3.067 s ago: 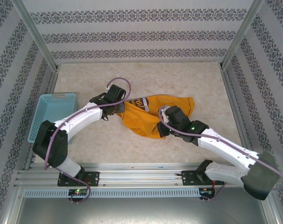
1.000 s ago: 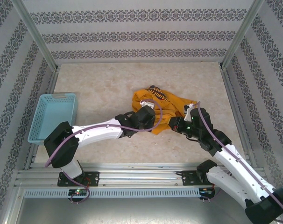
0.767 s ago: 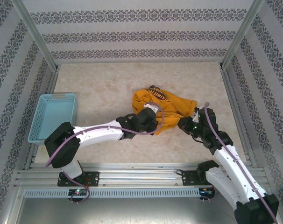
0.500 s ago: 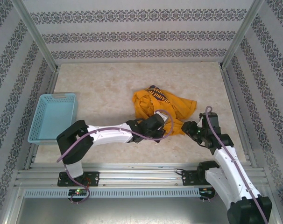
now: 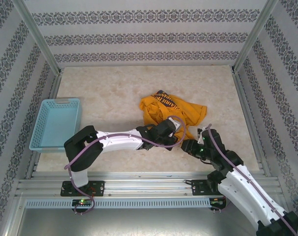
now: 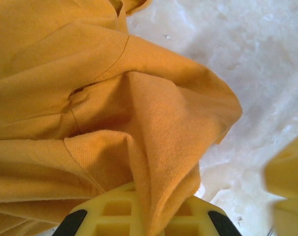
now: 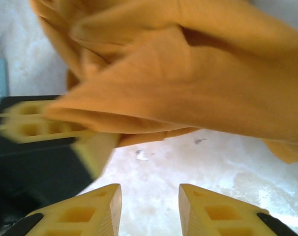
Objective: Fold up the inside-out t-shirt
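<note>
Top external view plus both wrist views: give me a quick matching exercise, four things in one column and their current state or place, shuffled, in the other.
Things:
1. t-shirt
2. left gripper
3. right gripper
4. basket

States or places:
A. open, nothing between its fingers
B. light blue, at the left edge of the table
C. bunched in a heap mid-table
D. shut on a fold of orange cloth

Pairs: 1-C, 2-D, 3-A, 4-B
</note>
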